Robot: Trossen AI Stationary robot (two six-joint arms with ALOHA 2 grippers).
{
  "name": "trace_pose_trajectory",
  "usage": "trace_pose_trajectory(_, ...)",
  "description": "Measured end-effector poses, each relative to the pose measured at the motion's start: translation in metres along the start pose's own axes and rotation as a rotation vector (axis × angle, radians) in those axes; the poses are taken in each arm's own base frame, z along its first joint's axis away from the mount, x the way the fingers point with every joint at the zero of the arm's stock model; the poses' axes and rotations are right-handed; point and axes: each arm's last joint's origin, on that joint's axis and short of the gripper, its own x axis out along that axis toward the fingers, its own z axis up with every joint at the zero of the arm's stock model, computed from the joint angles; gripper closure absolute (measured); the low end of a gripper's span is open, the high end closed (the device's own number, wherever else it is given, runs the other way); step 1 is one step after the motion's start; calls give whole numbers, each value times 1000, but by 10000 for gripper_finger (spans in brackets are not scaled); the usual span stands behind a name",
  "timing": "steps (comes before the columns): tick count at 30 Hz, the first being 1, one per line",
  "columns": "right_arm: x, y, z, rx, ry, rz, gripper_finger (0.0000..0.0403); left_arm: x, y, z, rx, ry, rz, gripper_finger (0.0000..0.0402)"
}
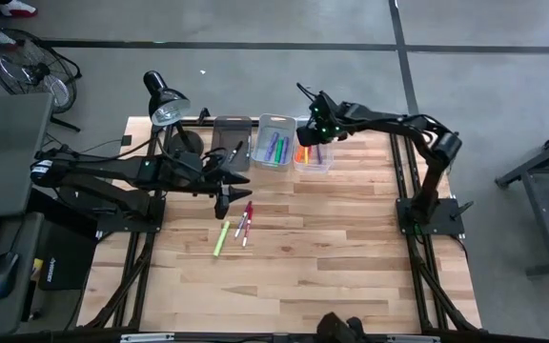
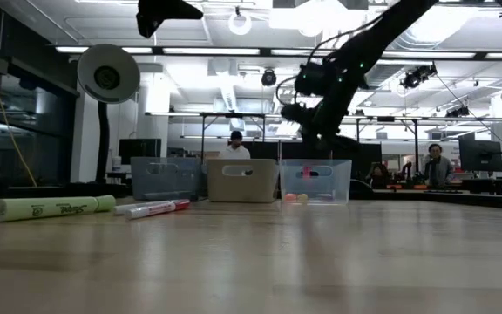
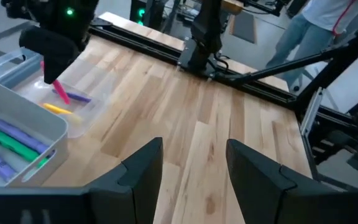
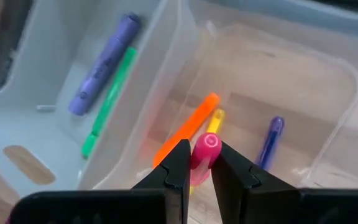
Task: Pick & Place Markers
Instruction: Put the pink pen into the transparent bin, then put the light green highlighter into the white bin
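Your right gripper [image 4: 199, 163] has its jaws pinched on a pink marker [image 4: 204, 149], hanging over the clear bin [image 4: 328, 93] holding orange [image 4: 188, 129], yellow and purple ones. Left gripper [image 3: 191, 165] hovers jaws-wide above the worktop [image 1: 351, 238]; lime marker [image 1: 221, 237] lies there.

A light wooden plank table [image 1: 351, 248] is seen, on which three small translucent plastic bins [image 1: 275, 139], a black desk lamp [image 1: 166, 101], a lime highlighter [image 1: 221, 237] and red-capped white markers [image 1: 246, 220] are laid.

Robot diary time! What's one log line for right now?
right tool: shut on pink marker, above clear bin | left tool: open, empty, over table | lime marker: on table
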Motion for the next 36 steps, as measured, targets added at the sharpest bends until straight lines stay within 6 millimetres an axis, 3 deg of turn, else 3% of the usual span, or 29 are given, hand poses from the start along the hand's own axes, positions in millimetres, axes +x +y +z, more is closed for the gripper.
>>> trace_pose_trajectory(10,7,-20,3,79,98,-41,359,0,0,-3,-26,39,-18,227)
trace_pose_trajectory(18,7,-17,1,78,120,-17,355,0,0,-5,-25,74,-50,227)
trace_pose_trajectory(29,8,-10,-5,75,135,-16,310,0,0,-6,-19,84,-62,227)
trace_pose_trajectory(36,-18,-1,-3,9,60,17,300,0,1,-10,-16,125,-46,227)
